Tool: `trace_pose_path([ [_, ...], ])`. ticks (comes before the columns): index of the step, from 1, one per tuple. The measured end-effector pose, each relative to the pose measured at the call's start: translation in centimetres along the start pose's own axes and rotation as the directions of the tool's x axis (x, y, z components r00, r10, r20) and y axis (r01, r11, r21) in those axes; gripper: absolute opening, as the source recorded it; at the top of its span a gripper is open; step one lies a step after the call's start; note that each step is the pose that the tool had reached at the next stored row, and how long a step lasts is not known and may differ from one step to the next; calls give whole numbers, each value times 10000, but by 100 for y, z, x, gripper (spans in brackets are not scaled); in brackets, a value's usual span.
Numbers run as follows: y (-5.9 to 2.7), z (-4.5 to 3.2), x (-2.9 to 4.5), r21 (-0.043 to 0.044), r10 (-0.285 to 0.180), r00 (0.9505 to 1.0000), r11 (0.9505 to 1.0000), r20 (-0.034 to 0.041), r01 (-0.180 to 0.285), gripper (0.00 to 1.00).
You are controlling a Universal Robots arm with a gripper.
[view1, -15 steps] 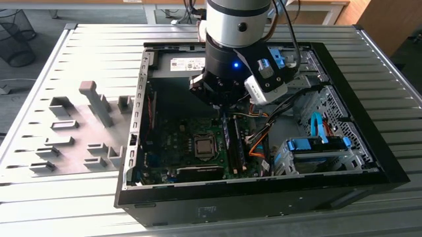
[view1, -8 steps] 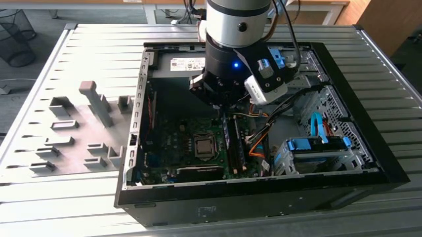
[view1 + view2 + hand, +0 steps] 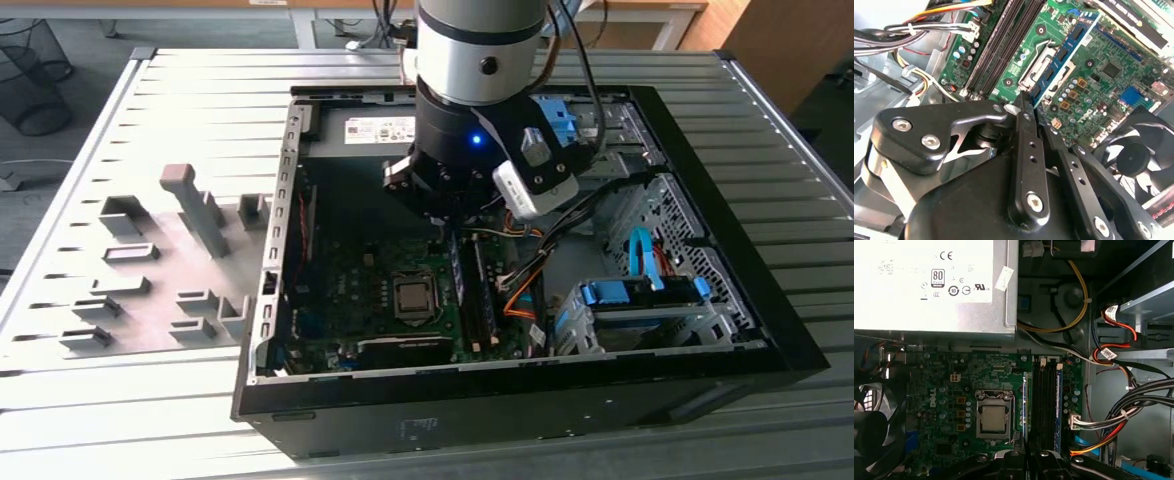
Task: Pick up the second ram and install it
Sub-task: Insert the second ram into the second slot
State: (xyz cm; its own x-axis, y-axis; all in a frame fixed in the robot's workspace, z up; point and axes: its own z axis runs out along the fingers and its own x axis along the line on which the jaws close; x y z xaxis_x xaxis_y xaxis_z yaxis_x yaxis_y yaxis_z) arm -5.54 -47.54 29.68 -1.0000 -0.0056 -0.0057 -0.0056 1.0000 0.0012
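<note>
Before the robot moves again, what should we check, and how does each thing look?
1. Hand gripping the second ram: ok, it is closed on one end of it.
2. Ram lined up with the black slots: ok, it runs parallel to them.
3. Ram pushed fully into a slot: cannot tell.
4. Cables away from the slots: ok, they are bundled off to the side.
5. Other stick sitting in its slot: ok.
</note>
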Motion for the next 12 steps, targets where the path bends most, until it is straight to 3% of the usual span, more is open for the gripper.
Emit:
trace_pose_path([
  [12,-1,102,-77,-7,0,10000,10000,0,0,14],
])
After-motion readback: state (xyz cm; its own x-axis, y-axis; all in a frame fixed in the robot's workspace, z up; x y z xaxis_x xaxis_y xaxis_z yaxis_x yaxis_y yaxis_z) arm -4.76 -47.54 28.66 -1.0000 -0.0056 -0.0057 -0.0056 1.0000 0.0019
